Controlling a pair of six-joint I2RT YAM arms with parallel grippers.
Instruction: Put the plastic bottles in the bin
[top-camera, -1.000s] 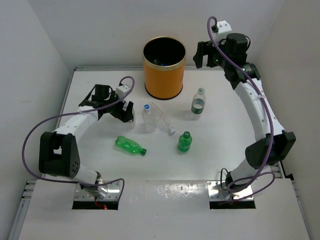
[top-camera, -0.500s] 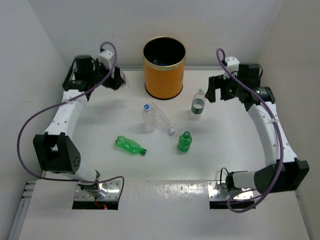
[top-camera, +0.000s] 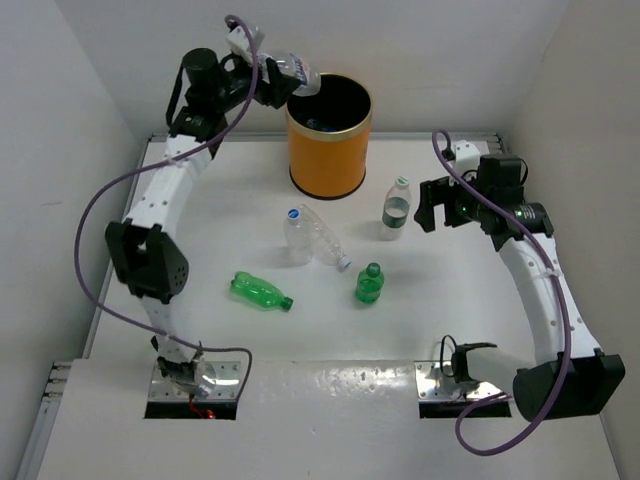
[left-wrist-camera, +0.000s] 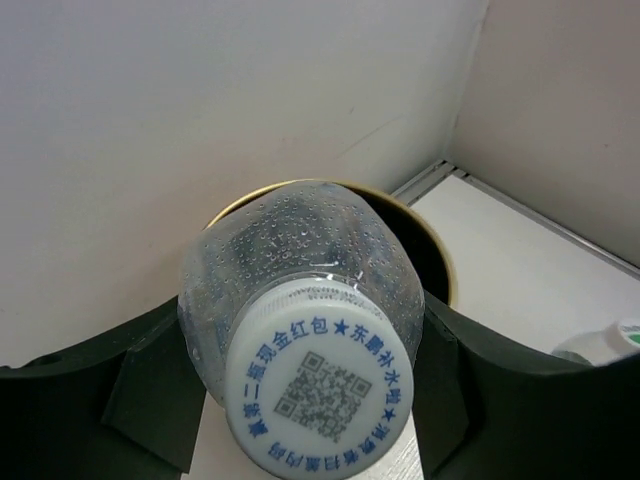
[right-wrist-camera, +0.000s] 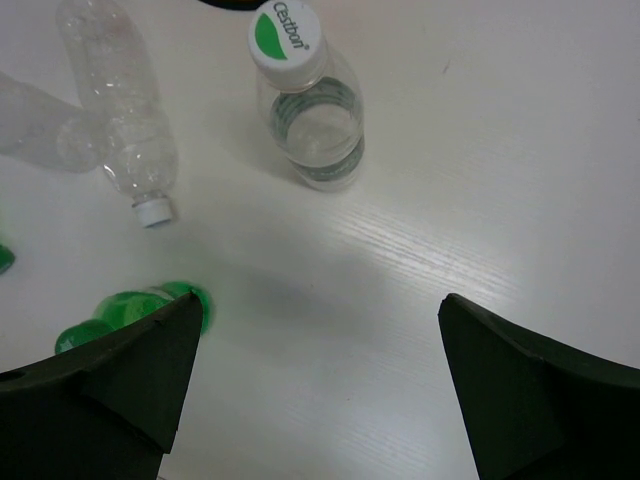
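the left gripper is clenching one of the plastic bottles, a clear one, by its body, with the printed white cap pointing back at the wrist camera and the base pointing away from the fingers. the bin is sitting just beyond and below that gripper, and in the left wrist view its gold rim is showing right behind the bottle's far end. so this bottle is hanging at the mouth of the bin, not yet dropped. by my reading this is the delivery step, waiting only on the fingers letting go.

the right gripper is hovering with its jaws spread wide and nothing between them. ahead of it and slightly to one side, an upright clear bottle with a green and white cap is standing on the table, apart from both fingers, and it looks like the likeliest next pick for this arm.

further out from the right gripper, two clear bottles are resting against each other, and a green bottle is standing near them. another green bottle is lying on its side, well apart from both grippers.

five bottles are waiting on the table and one is being held over the bin. the bin's inside is too dark to tell what is lying in it, so most of the job appears to be left.
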